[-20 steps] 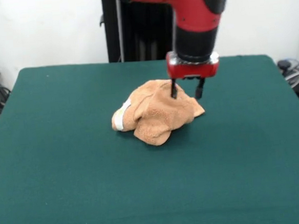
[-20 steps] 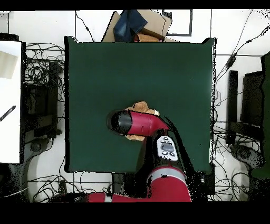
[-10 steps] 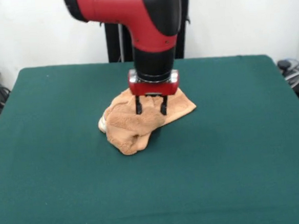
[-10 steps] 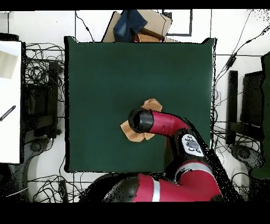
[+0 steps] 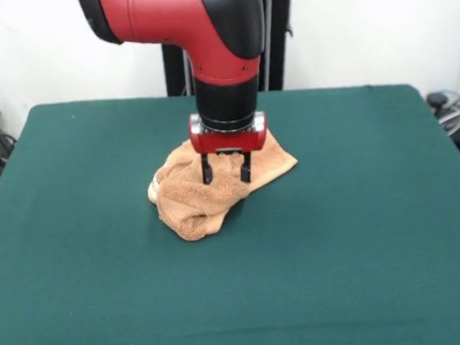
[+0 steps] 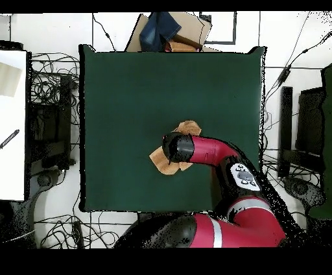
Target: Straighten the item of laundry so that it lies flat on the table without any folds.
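The orange-tan towel (image 5: 191, 205) lies bunched in a heap with thick folds, a little behind the middle of the dark green table (image 5: 362, 250). One flatter corner points right, away from the arm's side. My gripper (image 5: 225, 175) points straight down over the heap's middle, open, with its fingertips (image 5: 207, 176) pressed at the towel's top. In the overhead view the arm's end (image 6: 175, 148) covers most of the towel (image 6: 158, 159), and only its edges show on the table (image 6: 130, 97). The white label barely shows at the heap's left edge.
The black pedestal (image 5: 280, 35) stands behind the table's far edge. In the overhead view a cardboard box with blue cloth (image 6: 168, 31) sits beyond the table's top edge. Cables and dark equipment (image 6: 55, 123) line both sides, and a white surface (image 6: 13, 123) is at far left.
In the front view my gripper has moved left from the towel's right side to over its middle. The towel has shifted left and changed shape.
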Controlling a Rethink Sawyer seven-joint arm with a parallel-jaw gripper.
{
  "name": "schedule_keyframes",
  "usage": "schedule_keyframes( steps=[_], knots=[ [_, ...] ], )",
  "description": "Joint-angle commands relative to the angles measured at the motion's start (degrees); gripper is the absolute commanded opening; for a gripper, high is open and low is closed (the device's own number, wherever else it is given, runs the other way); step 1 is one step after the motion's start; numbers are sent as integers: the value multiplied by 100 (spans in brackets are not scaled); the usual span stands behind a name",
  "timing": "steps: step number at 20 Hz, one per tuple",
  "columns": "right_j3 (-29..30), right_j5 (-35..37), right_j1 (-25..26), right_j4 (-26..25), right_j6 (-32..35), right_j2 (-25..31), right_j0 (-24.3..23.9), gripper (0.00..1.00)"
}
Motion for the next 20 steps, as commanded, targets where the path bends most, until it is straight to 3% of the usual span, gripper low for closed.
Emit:
schedule_keyframes(
  steps=[1, 7, 8, 11, 20],
  knots=[
    [-455, -667, 684, -517, 70, 532, -110, 100],
    [-525, -992, 840, -688, 199, 686, -176, 100],
    [-520, -1058, 849, -725, 209, 726, -202, 0],
    [-440, -1153, 720, -731, 479, 554, -31, 0],
    [-304, -1107, 652, -690, 466, 668, -121, 0]
  ],
)
